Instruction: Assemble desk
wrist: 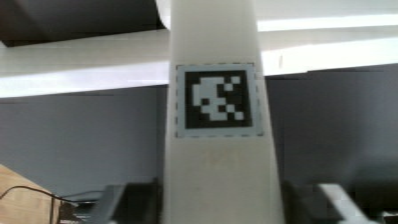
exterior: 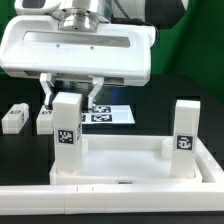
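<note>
The desk top (exterior: 125, 160), a white rimmed tray, lies on the black counter (exterior: 20, 150) towards the front of the exterior view. Two square white posts stand upright on it. The leg (exterior: 67, 128) stands at its corner on the exterior view's left, and the second leg (exterior: 185, 125) at its corner on the exterior view's right. Each shows a black-and-white tag on the face turned to the camera.

The pincer (exterior: 70, 95) hangs over the leg, with one finger on each side of its upper end. The jaws stand part-way apart, closed on the post. In the wrist view the leg fills the middle of the picture with its tag (wrist: 217, 97) facing the lens. The dark fingers (wrist: 128, 202) flank it.

Behind the desk top, on the exterior view's left, the outer loose leg (exterior: 14, 117) and the inner loose leg (exterior: 45, 118) lie flat on the counter. The marker board (exterior: 108, 113) lies further towards the middle, partly hidden by the pincer. A long white border bar (exterior: 100, 203) runs across the front.
</note>
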